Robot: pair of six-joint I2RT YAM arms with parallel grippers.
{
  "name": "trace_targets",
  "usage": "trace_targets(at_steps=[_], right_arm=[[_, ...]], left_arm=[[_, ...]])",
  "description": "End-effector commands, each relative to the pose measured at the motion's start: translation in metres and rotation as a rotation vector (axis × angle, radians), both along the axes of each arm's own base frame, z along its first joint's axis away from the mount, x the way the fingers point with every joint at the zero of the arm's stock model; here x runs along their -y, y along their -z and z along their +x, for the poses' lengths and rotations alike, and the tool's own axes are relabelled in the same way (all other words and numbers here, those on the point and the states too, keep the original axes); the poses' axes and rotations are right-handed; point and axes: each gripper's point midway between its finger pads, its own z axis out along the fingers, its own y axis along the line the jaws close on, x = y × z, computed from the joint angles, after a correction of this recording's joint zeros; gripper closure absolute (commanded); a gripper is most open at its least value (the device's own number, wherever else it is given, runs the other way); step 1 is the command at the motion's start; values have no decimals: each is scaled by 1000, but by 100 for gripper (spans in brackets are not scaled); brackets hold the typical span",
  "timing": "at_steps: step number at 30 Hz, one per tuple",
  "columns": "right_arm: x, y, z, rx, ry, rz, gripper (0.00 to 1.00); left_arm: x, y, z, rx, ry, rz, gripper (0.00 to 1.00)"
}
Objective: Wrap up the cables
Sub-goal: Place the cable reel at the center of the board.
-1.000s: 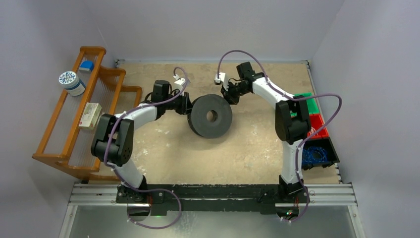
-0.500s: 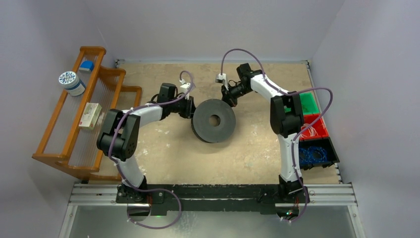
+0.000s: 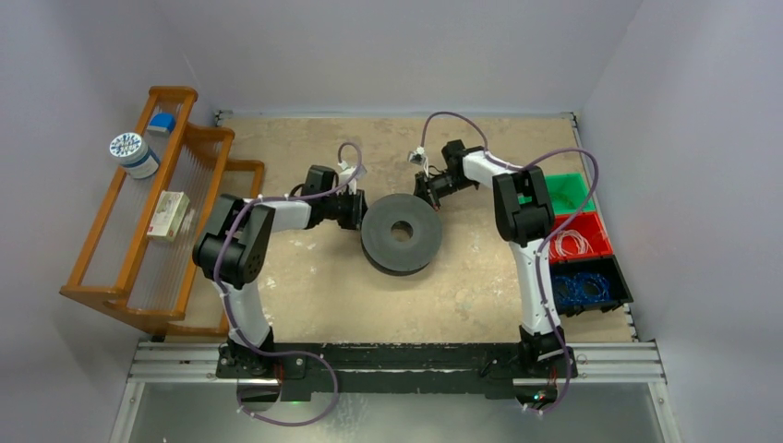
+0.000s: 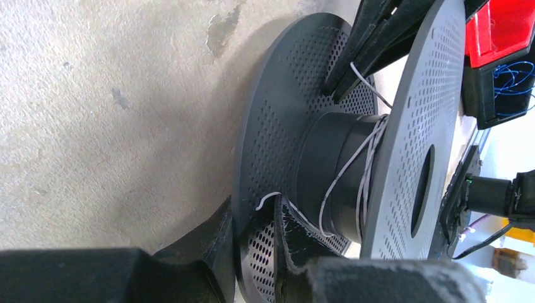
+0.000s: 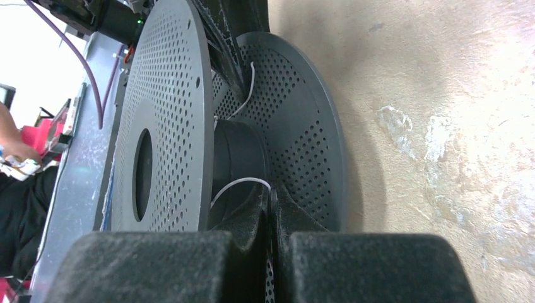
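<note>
- The cable [image 4: 364, 165] is a thin whitish wire. A few loose turns lie around the hub [image 4: 328, 170] of the black perforated spool [image 3: 417, 251], between its two flanges. One short free end curls off the lower flange just beside the left fingers.
- Handling, as a judgement: very light and springy, so it is likely to uncoil if tension drops. It is smooth and thin enough to slip out of a pinch. Best held close to the hub, on the run leading into the turns, and kept taut.
- The right gripper [image 5: 270, 201] reaches between the flanges on the spool's far side, jaws pressed together. The wire leaves its tips and runs to the hub, so it is pinching the cable.
- The left gripper [image 4: 252, 237] is on the spool's left side, its jaws clamped across the rim of the lower flange to steady the spool.
- Bins stand to the right of the spool:
  - The green bin [image 3: 565, 189] has contents I cannot tell.
  - The red bin [image 3: 596, 227] holds more whitish wire loops [image 3: 571, 245].
  - The dark bin [image 3: 621, 288] holds a blue wire tangle [image 3: 582, 288].
- A wooden rack [image 3: 97, 221] stands well to the left of the spool and carries a jar [image 3: 134, 154] and a small box [image 3: 168, 215].
</note>
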Motion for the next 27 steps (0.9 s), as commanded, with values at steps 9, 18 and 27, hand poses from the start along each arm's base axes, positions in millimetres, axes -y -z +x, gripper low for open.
trace_targets(at_steps=[9, 18, 27], right_arm=[[-8, 20, -16, -110, 45, -96, 90], [2, 16, 37, 69, 218, -243, 78], [3, 17, 68, 109, 224, -309, 68]], left_arm=[[-52, 78, 33, 42, -226, 399, 100], [-83, 79, 44, 72, -327, 515, 100], [-107, 71, 61, 78, -458, 598, 100]])
